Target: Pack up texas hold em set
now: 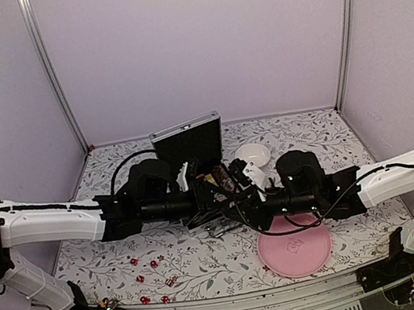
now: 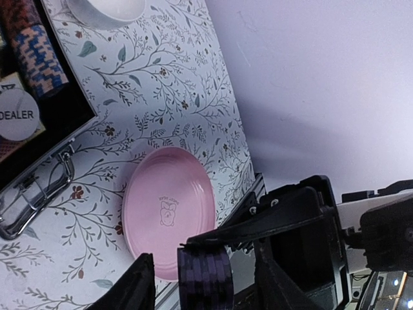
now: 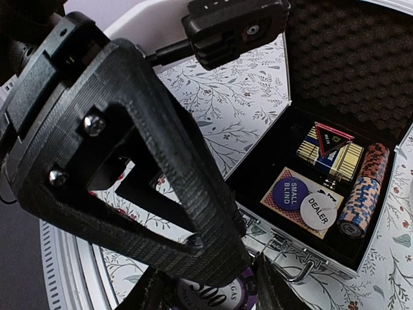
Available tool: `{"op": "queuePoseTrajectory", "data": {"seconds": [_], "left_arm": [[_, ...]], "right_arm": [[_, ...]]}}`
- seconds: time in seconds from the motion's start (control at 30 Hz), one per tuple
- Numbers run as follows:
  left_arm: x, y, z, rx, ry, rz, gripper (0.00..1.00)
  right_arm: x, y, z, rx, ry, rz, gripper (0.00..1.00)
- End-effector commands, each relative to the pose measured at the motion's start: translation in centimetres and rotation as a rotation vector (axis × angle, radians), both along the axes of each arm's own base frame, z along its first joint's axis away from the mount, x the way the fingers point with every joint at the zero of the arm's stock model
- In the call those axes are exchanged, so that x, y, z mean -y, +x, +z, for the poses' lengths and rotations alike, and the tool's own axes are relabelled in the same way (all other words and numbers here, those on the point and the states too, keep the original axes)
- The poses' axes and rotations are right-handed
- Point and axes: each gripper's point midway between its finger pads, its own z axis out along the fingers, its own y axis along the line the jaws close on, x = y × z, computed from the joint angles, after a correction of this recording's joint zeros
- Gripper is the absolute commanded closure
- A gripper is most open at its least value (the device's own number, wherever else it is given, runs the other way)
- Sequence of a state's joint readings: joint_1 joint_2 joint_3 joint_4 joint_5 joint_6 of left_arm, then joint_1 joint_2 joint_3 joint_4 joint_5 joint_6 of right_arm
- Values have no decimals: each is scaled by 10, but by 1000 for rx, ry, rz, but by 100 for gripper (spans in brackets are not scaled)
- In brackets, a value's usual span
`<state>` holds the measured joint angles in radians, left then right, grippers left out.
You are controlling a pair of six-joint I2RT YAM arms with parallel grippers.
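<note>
Nearest the arm bases, at the lower left of the overhead view, several small red dice (image 1: 154, 264) lie loose on the flowered table (image 1: 89, 258), well apart from the case. At lower right sits a pink plate (image 1: 294, 250).

Mid-frame, the two claws meet at the case's near edge. The right claw (image 3: 210, 284) is closed part-way on the rim of a short stack of chips (image 3: 213, 298), whose purple face is turned toward that wrist's camera. The left claw (image 2: 205, 265) stands at a middling width around the same stack. A gap shows between each finger and the chips, so it grips nothing.

Behind them the silver case (image 3: 271, 237) lies open, its long axis running left to right across the overhead frame. Its metal handle (image 3: 293, 268) is on the near side, and the lid (image 1: 188, 136) stands upright at the far side with its foam lining facing the arms. The black tray holds card decks (image 3: 330, 152), a small-blind button (image 3: 293, 192), a white dealer button (image 3: 316, 210) and a roll of chips (image 3: 361, 190) lying on its side.

Just right of the lid, a white bowl (image 1: 253, 153) stands on the table.
</note>
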<state>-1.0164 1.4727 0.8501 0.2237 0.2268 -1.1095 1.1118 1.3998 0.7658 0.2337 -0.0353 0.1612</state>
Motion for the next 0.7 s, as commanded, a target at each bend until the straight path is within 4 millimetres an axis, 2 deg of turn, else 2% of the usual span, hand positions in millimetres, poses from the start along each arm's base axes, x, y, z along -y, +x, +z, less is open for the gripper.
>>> {"op": "queuePoseTrajectory", "data": {"seconds": [0.0, 0.2, 0.67], "left_arm": [[11, -3, 8, 2, -9, -34, 48], [6, -4, -5, -12, 43, -27, 54], [-2, -8, -31, -48, 131, -20, 61]], "right_arm": [[-8, 7, 28, 66, 67, -14, 64], [-9, 6, 24, 58, 64, -12, 64], [-10, 7, 26, 63, 66, -14, 64]]}}
